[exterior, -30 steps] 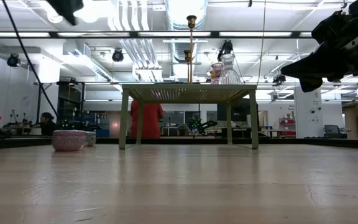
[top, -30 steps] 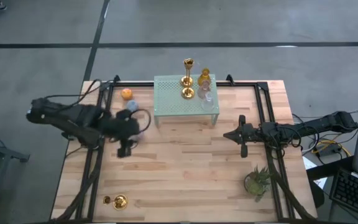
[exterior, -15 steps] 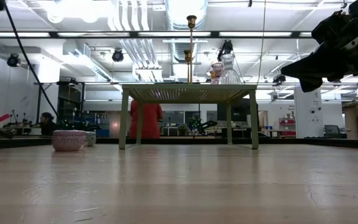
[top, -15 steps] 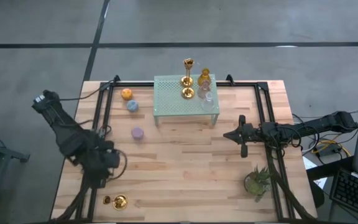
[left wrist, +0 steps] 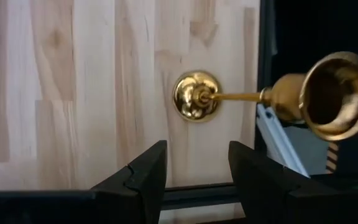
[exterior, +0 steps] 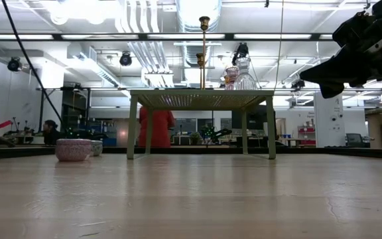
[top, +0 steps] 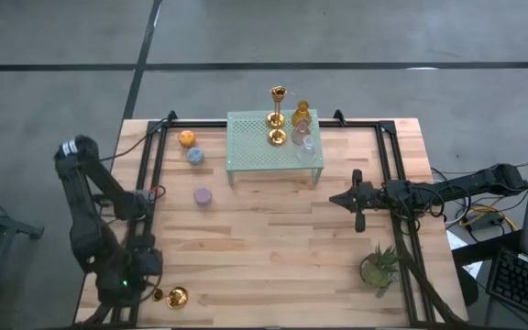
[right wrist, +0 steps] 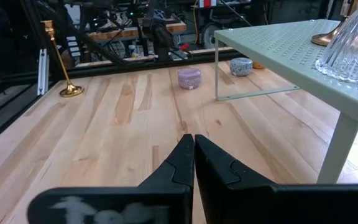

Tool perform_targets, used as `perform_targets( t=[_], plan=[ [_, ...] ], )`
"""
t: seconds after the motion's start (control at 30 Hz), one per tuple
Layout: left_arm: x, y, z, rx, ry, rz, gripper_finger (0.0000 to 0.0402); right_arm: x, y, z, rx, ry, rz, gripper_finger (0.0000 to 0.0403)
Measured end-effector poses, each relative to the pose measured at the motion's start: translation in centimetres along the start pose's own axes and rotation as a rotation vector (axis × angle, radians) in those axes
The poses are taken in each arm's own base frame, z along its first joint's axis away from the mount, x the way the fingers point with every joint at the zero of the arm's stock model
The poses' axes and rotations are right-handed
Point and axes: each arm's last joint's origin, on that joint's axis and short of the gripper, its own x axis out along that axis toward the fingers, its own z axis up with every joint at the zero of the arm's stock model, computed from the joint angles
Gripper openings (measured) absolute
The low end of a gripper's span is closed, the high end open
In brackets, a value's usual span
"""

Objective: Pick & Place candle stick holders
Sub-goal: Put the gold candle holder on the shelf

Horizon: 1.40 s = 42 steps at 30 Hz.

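— Where was the left tool (left wrist: pixel 191 171)?
— Lower left of the overhead frame, fingers spread, empty, above a gold holder (top: pixel 177 296): shiny, thin stem, lobed round base, upright on the counter (top: pixel 273 247).
— And the right tool (top: pixel 357 212)?
— Right of centre, pressed together. Farther up, more holders stood on the rack (top: pixel 255 147).
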Motion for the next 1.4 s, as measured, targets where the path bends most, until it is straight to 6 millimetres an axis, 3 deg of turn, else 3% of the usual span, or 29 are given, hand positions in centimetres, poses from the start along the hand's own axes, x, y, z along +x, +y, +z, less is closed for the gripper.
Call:
perform_targets(
  t=[0.57, 0.77, 1.4],
  plan=[
    [5.3, -3.5, 0.7, 0.056, -0.049, 0.022, 0.0174, 0.0, 0.0, 0.0, 0.0, 0.0, 0.0, 0.0009],
    [5.8, -3.7, 0.6, 0.074, -0.149, 0.076, 0.0174, 0.0, 0.0, 0.0, 0.0, 0.0, 0.0, 0.0009],
    [5.3, -4.3, -1.0, 0.022, -0.146, 0.05, 0.0169, 0.0, 0.0, 0.0, 0.0, 0.0, 0.0, 0.0009]
  ],
)
